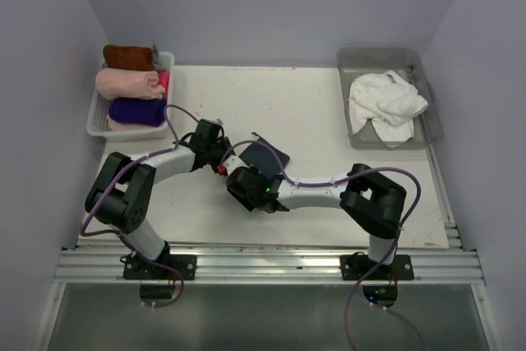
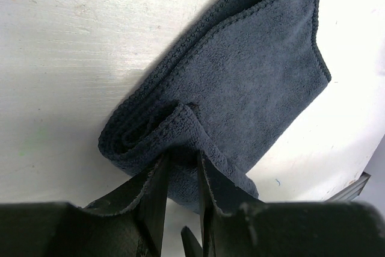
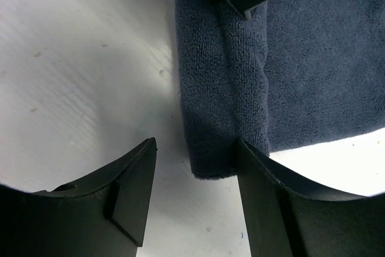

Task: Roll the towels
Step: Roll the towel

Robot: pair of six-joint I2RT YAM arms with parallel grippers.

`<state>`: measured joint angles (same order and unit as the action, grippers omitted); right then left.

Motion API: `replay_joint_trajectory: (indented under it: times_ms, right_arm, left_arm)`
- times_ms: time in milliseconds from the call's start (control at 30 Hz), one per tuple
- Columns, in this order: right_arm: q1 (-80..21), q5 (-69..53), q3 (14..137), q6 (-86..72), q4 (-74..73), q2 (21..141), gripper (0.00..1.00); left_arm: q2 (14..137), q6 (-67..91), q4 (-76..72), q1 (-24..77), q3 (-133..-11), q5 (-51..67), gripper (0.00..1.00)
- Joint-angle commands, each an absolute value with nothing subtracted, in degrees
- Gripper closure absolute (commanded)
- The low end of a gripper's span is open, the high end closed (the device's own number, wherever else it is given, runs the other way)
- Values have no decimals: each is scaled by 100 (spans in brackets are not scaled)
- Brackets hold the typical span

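Count, as I see it.
- Towels, three: one dark slate-blue terry towel, one white terry towel, one rust-brown terry towel.
- Other cloth rolls, at least four: two pale pink cloth rolls, deep purple cloth roll, bright pink cloth roll.
- Containers, two: white plastic basket, grey translucent plastic tray.
- My grippers, two: left gripper, right gripper.

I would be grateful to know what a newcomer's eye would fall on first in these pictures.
The dark blue towel at mid-table, half rolled, with the left hand pinching the roll and the right hand open at its end. Next, the white towel crumpled in the grey tray at the far right, and the basket of rolled cloths at the far left.
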<state>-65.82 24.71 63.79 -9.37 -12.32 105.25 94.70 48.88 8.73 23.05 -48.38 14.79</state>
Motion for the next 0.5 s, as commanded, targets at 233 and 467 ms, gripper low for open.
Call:
replay_joint_trajectory:
  times_ms: [233, 467]
  right_arm:
    - [-6443, 2743, 6416, -966, -765, 10855, 58]
    - [-6003, 1524, 5986, -1353, -422, 10187, 100]
  left_arm:
    - [9202, 4808, 1116, 2259, -4860, 1353, 69]
    - [8807, 4650, 1396, 2013, -4992, 1433, 55]
